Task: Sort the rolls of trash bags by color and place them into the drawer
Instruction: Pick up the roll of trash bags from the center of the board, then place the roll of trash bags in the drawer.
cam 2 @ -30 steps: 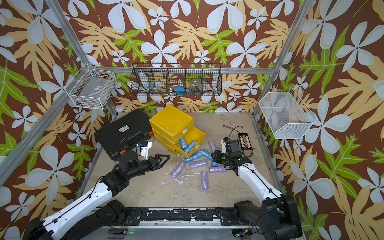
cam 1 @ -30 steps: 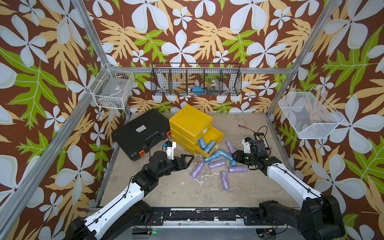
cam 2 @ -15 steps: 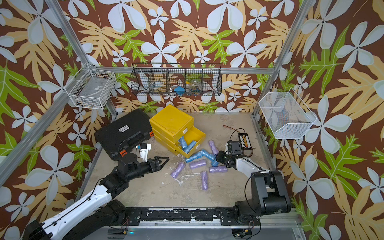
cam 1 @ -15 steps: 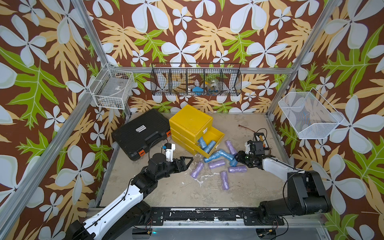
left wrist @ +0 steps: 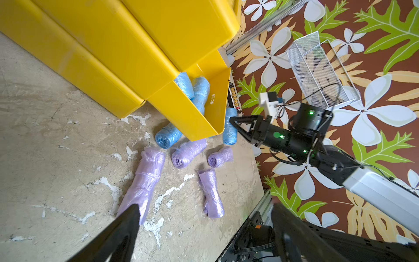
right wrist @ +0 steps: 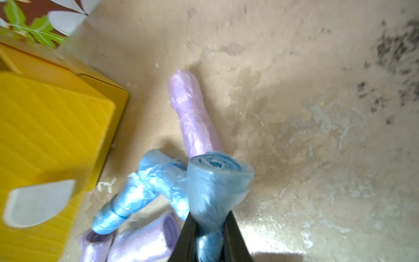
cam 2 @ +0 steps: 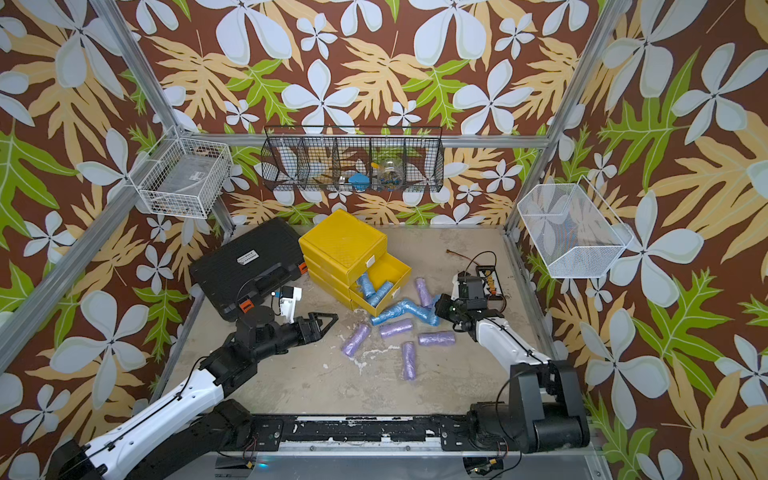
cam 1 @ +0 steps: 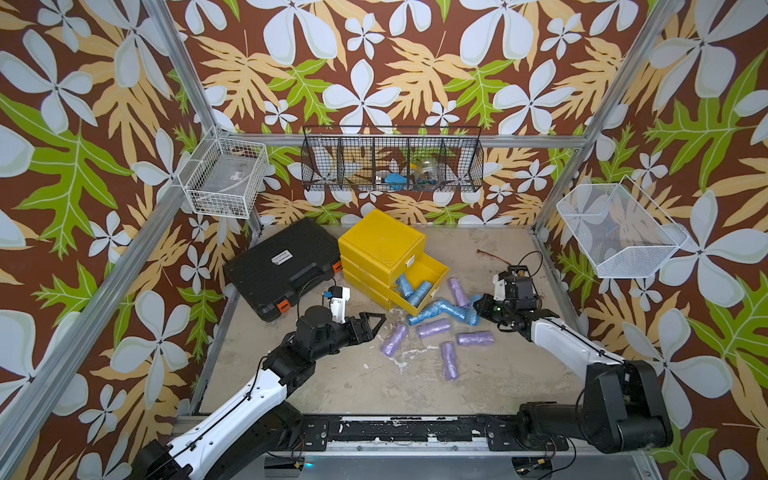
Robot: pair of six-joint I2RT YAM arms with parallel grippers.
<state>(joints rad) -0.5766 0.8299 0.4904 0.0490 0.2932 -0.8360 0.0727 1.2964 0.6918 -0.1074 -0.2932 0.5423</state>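
Since a second ago my right tool (right wrist: 209, 219) has clamped down. Open yellow plastic drawer (cam 1: 434, 268) sits at ten o'clock; the light blue crinkly film roll (right wrist: 217, 181) I pinch by its end could slip out. My left tool (cam 1: 376, 324) gapes wide.

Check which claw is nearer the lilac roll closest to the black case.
Left. The left claw is open just beside that lilac roll; the right claw, shut on a blue roll, is beyond the other rolls.

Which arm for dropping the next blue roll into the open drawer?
Right: the right gripper holds a blue roll beside the drawer; the left gripper is open, empty, farther off by a lilac roll.
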